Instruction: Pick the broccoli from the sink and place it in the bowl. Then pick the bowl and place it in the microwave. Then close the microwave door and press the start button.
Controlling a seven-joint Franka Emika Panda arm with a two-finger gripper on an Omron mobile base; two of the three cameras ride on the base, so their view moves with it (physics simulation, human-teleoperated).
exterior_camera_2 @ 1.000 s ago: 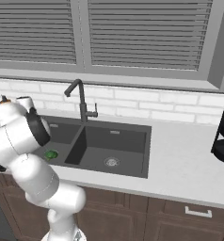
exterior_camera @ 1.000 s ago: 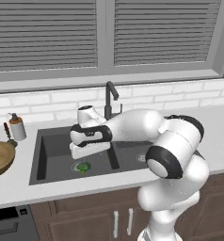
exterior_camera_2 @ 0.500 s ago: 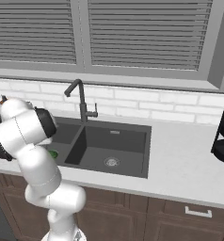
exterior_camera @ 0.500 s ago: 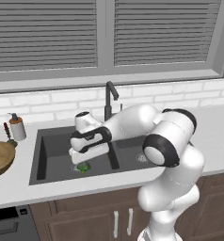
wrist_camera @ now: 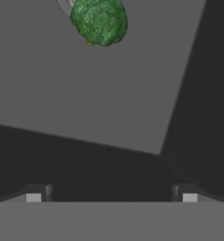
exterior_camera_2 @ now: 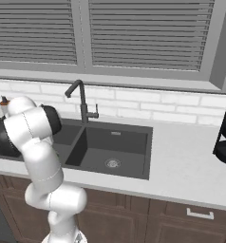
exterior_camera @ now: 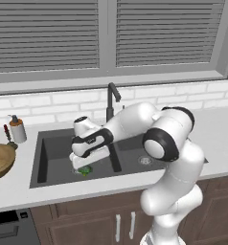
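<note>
1. Gripper (wrist_camera: 111, 195): jaws spread wide and nothing between them. In the hand view the two dark fingertips (wrist_camera: 35, 194) sit far apart at the bottom corners, with the dark basin wall in the gap.
2. In the left base view the gripper (exterior_camera: 88, 163) hangs low inside the left basin of the sink (exterior_camera: 49, 143), fingers pointing down, just above the floor.
3. Broccoli (wrist_camera: 100, 21): in the hand view it lies at 12 o'clock from the fingertips, near the top edge, resting partly over the round steel drain (wrist_camera: 64, 6). Clear of both fingers; no contact.
4. In the left base view the broccoli (exterior_camera: 85, 170) shows as a small green lump peeking out just below the gripper, on the floor of the left basin toward its front wall.
5. Sink floor in the hand view is flat grey; a darker basin wall rises on the right side and across the lower part.
6. Arm: reaches from the base at lower right of the left base view, elbow high, forearm running toward 9 o'clock down into the basin.
7. Faucet (exterior_camera: 111, 99): dark, stands behind the sink at the divider, at about 1 o'clock from the gripper.
8. Bowl (exterior_camera: 0, 161): wooden, on the counter (exterior_camera: 20, 189) at 9 o'clock from the sink, well apart from the gripper, partly cut by the frame edge.
9. Soap bottle (exterior_camera: 17, 130): on the counter behind the bowl, near the sink's back-left corner.
</note>
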